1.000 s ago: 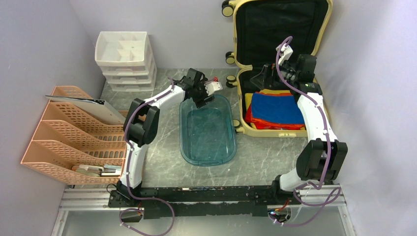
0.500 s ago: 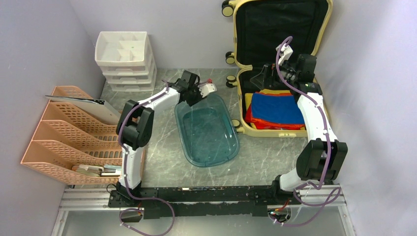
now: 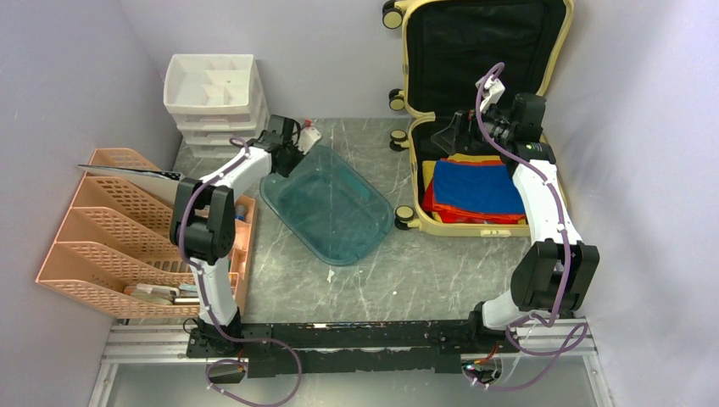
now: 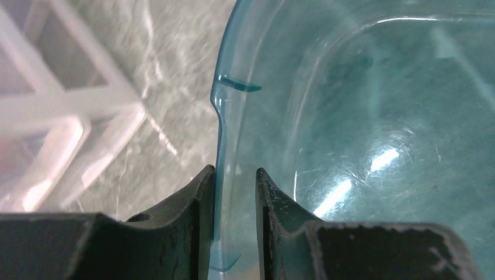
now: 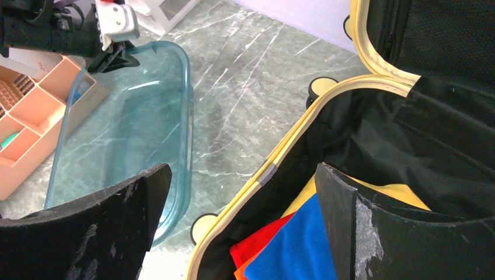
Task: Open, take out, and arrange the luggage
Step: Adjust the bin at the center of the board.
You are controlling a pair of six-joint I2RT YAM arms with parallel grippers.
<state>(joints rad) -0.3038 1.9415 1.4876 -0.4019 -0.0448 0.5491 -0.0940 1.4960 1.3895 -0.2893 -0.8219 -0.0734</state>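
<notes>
Top external view shows the luggage (image 3: pixel 462 227) lying open at the far right of the table, lid propped against the back wall, long axis running left to right, with folded clothes (image 3: pixel 475 191) stacked in its lower shell. The right gripper (image 5: pixel 242 175) hangs just above that shell's far side, jaws spread wide and empty, so it is clearly the nearer arm. The left gripper (image 4: pixel 235 175) is clamped on the rim of the teal tray (image 3: pixel 326 203), well apart to the left.
</notes>
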